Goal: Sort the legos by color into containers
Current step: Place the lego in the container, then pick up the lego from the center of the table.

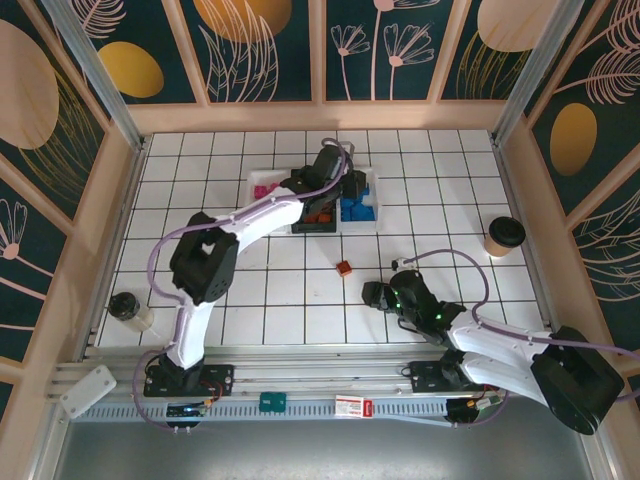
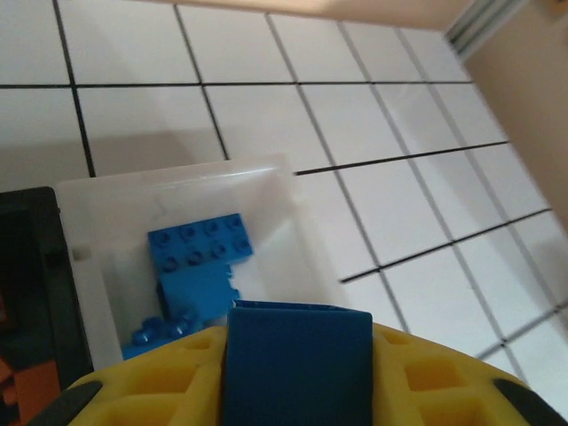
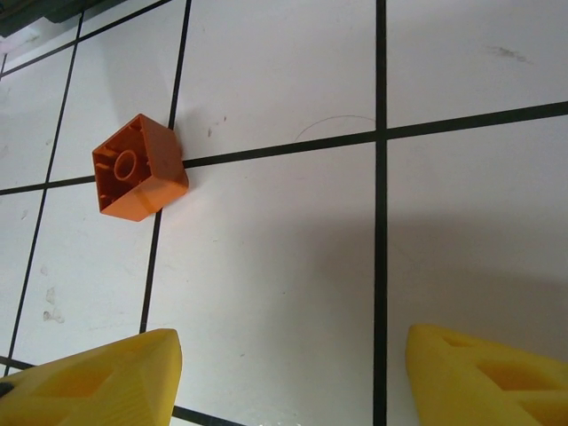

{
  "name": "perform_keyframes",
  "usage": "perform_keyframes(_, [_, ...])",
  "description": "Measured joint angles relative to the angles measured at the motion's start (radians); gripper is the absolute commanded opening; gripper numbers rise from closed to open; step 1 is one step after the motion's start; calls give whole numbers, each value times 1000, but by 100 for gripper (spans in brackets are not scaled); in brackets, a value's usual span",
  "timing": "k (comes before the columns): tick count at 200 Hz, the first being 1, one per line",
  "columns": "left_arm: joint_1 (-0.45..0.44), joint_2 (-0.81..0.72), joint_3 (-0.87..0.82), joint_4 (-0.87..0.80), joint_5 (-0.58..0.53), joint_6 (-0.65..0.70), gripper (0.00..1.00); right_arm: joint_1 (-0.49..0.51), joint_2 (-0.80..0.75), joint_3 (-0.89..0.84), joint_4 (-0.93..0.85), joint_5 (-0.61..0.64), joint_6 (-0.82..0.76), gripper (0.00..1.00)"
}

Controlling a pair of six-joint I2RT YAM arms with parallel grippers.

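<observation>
One blue brick (image 2: 297,351) is clenched in the left end effector (image 2: 297,390) above the white bin (image 2: 266,173), while nearer than that bin the right end effector (image 3: 293,373) hangs released by an orange brick (image 3: 139,169).

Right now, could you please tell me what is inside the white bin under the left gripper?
Blue legos lie inside the white bin. Its near end is covered by the left gripper and the blue brick it holds.

Glossy plastic blue brick (image 2: 297,366); translucent, smooth plastic bin (image 2: 191,188).
</observation>
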Motion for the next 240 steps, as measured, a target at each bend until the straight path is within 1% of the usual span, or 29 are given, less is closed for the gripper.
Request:
perform_keyframes(12, [4, 57, 45, -32, -2, 7, 29, 2, 8, 0, 10, -9, 0, 68])
perform_keyframes(30, [2, 116, 89, -76, 1, 13, 44, 5, 21, 0, 22, -16, -3, 69])
perform_keyframes(43, [1, 123, 105, -85, 9, 16, 57, 7, 42, 3, 34, -20, -15, 69])
perform_keyframes(54, [0, 118, 116, -83, 22, 7, 71, 7, 72, 20, 34, -21, -29, 70])
perform_keyframes(65, [-2, 101, 113, -80, 37, 0, 81, 8, 121, 56, 32, -22, -51, 70])
perform_keyframes(86, [-2, 23, 60, -60, 59, -11, 93, 10, 260, 171, 32, -18, -101, 70])
perform_keyframes(90, [-2, -4, 41, -56, 64, -7, 98, 11, 289, 193, 33, -18, -110, 70])
perform_keyframes(107, [-2, -133, -57, -30, 72, -14, 99, 14, 402, 288, 32, -15, -152, 70])
perform_keyframes(117, [-2, -239, -136, -5, 71, -13, 99, 18, 465, 338, 32, -12, -174, 69])
perform_keyframes(136, [-2, -449, -303, 48, 48, -13, 99, 24, 564, 408, 28, -2, -209, 64])
perform_keyframes(149, [-2, -583, -416, 80, 17, -13, 99, 27, 597, 438, 6, 25, -231, 56])
perform_keyframes(158, [-2, -679, -502, 97, -18, -14, 99, 29, 613, 455, -4, 35, -250, 49])
perform_keyframes(175, [-2, -807, -641, 106, -87, -14, 99, 31, 651, 492, -14, 63, -276, 34])
perform_keyframes(199, [-2, -940, -821, 88, -194, -21, 99, 43, 683, 534, -4, 55, -310, 23])
perform_keyframes(214, [-2, -1018, -927, 64, -262, -33, 99, 60, 692, 551, 11, 13, -332, 20])
perform_keyframes(240, [-2, -1160, -1052, 22, -357, -63, 99, 75, 676, 584, 34, -40, -360, 21])
